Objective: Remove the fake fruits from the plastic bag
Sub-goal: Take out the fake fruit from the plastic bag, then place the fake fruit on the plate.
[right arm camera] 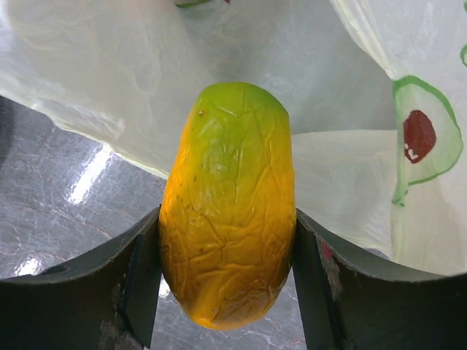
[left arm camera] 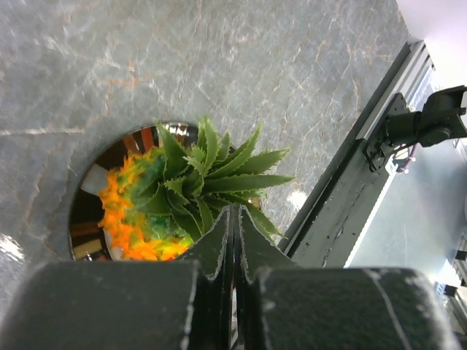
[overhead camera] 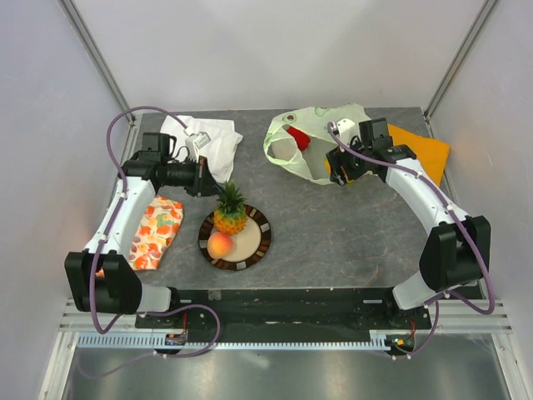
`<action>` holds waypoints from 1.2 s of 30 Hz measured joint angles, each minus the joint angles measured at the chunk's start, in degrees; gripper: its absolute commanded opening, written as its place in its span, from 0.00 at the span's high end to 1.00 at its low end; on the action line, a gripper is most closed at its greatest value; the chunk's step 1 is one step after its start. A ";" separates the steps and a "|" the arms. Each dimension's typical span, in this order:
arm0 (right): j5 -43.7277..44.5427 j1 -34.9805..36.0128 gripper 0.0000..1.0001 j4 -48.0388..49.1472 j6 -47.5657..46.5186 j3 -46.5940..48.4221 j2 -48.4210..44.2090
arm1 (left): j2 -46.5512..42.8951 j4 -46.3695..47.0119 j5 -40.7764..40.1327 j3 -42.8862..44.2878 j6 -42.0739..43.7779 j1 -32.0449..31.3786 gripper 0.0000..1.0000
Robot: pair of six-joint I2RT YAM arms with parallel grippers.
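Observation:
The pale-green plastic bag (overhead camera: 312, 142) lies open at the back right with a red piece (overhead camera: 298, 137) inside its mouth. My right gripper (overhead camera: 337, 177) is shut on the yellow-green mango (right arm camera: 228, 204) at the bag's near edge, above the table; bag plastic (right arm camera: 350, 95) lies behind it. The pineapple (overhead camera: 229, 208) stands and the peach (overhead camera: 219, 244) lies on the round plate (overhead camera: 258, 242). My left gripper (overhead camera: 210, 179) is shut and empty, just left of the pineapple's green crown (left arm camera: 208, 179). No banana is in view.
A white folded cloth (overhead camera: 204, 140) lies at the back left. An orange-floral cloth (overhead camera: 156, 231) lies left of the plate. A flat orange cloth (overhead camera: 420, 148) lies right of the bag. The table's front rail (left arm camera: 357, 189) is near the plate.

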 measured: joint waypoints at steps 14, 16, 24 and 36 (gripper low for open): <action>-10.75 17.66 0.67 0.81 -9.31 -5.42 -17.84 | -3.48 -0.61 -3.54 -4.04 0.76 0.04 0.98; -12.66 20.61 0.67 0.63 -10.25 -5.90 -17.49 | -3.48 -0.59 -4.31 -3.98 0.81 0.22 0.98; -15.21 27.15 0.69 1.90 -5.14 -6.14 -4.55 | -3.48 -0.50 -5.99 -3.98 0.85 0.63 0.98; -8.44 27.74 0.67 13.18 25.53 -2.14 15.23 | -4.50 -0.63 -6.62 -4.07 0.28 1.64 0.98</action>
